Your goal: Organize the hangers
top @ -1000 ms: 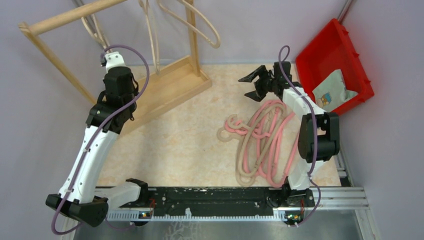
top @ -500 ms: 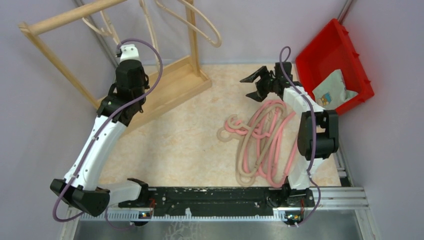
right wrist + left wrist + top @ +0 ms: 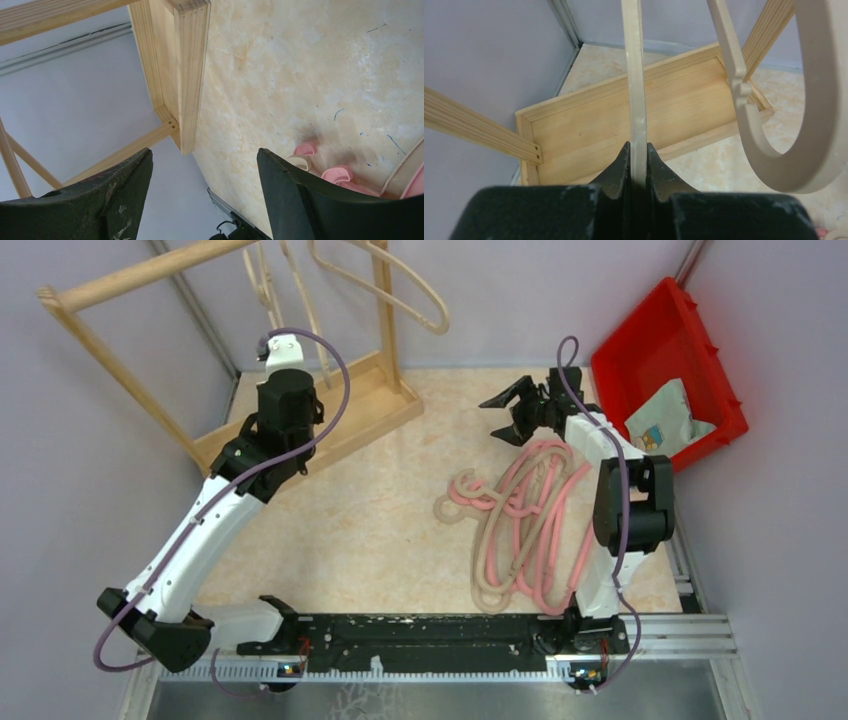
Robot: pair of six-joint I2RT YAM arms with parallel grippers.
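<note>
With the left gripper (image 3: 638, 152) pinching the beige hanger (image 3: 634, 75), hold it plumb beside the rack pole (image 3: 150, 275), its hook apparently out of view, while the right gripper (image 3: 501, 415) gapes empty.

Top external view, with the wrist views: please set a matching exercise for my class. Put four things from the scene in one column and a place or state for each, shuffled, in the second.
Column one:
1. left gripper
2. right gripper
3. red bin
4. pile of pink and beige hangers

Column two:
A. lying tangled on the table
B. shut on a beige hanger
C. at the far right, a packet inside
D. open, holding nothing

Pairs: 1-B, 2-D, 3-C, 4-A
</note>
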